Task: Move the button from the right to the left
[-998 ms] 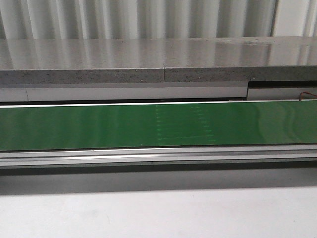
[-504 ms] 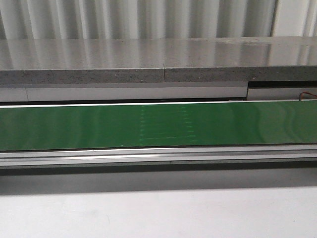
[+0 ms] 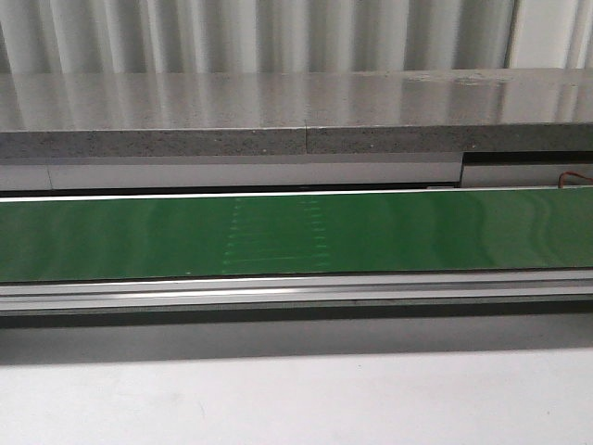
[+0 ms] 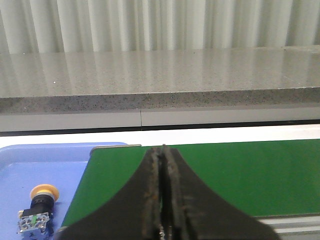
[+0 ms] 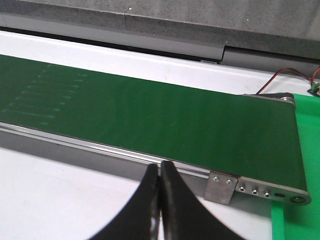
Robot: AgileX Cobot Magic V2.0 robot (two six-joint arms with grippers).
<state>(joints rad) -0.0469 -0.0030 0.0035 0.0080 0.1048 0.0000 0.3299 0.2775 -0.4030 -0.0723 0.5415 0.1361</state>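
Both tools pressed together, gripping nothing: left tool [image 4: 161,200] over the left end of the green belt [image 3: 296,234], right tool [image 5: 160,200] near its right end. Button [image 4: 39,210] lies in the blue tray [image 4: 30,165] just beside the belt's left edge. White surface [image 3: 296,399] fronts the belt; speckled grey ledge [image 3: 296,111] behind.

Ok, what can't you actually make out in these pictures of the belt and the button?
- Button: shows only in the left wrist view, lying in the blue tray; the frame edge cuts its body, and its markings are too small.
- Front view: shows the green belt only; both belt ends, the tray and both hands are out of frame.
- Left hand, right hand: shut, bases cut off.
- Red-black wires: their ends are cut off.
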